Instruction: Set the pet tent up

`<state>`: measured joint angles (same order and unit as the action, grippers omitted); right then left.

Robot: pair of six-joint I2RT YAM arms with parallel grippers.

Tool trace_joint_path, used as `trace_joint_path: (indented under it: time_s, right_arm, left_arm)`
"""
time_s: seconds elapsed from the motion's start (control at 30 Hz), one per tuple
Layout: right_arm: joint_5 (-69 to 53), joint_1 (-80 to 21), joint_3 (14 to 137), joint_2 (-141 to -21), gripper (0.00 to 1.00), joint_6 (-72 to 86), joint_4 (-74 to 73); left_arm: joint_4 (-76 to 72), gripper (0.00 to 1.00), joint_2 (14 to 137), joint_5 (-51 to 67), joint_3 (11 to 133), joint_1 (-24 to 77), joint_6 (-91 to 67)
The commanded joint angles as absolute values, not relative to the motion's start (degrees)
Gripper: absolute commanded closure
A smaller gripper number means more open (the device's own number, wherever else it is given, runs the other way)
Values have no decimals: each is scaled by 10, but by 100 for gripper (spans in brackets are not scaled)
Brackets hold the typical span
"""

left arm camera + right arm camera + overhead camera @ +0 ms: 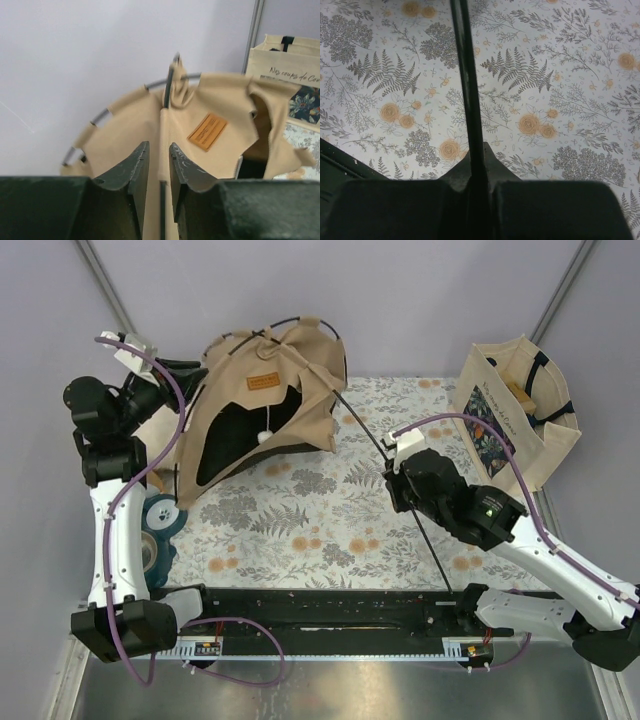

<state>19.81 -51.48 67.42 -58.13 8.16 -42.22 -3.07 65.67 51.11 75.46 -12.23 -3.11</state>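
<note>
Top external view: tote (500, 425) upright at the tabletop's (330, 530) far-right corner, contents unclear. Tent (255, 405) at far-left corner. Left gripper (156, 149) jaws narrowly apart at the tent's canvas. Right gripper (477, 161) clamped on the tent's pole (467, 75).

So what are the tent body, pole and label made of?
The tent body looks like tan woven canvas, matte; it creases and drapes. The pole is a thin black rod with slight sheen, bent in an arc over the tent: fibreglass or metal, cannot tell. The label is a smooth brown patch, probably leather or imitation.
</note>
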Motion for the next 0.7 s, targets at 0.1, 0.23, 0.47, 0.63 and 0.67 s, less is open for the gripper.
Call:
trace_joint_path:
  time_s: [0.1,0.23,0.47,0.63,0.67]
  right_arm:
    - [206,-512,643,-535,100,161,-379]
    - [219,-512,630,-496,100,185,-390]
    - [248,-512,592,-469,100,224,-379]
    - [250,-512,534,-460,100,271,-324]
    - [238,-512,517,-454,100,280,-305]
  left_arm:
    - [-170,80,664,540,736,-122,-123]
    - [-184,78,676,547,736,-113,-157]
    - [-93,54,657,418,711,-25,-207]
    - [-47,50,650,307,699,96,-270]
    - [-40,49,650,289,691,128,-270]
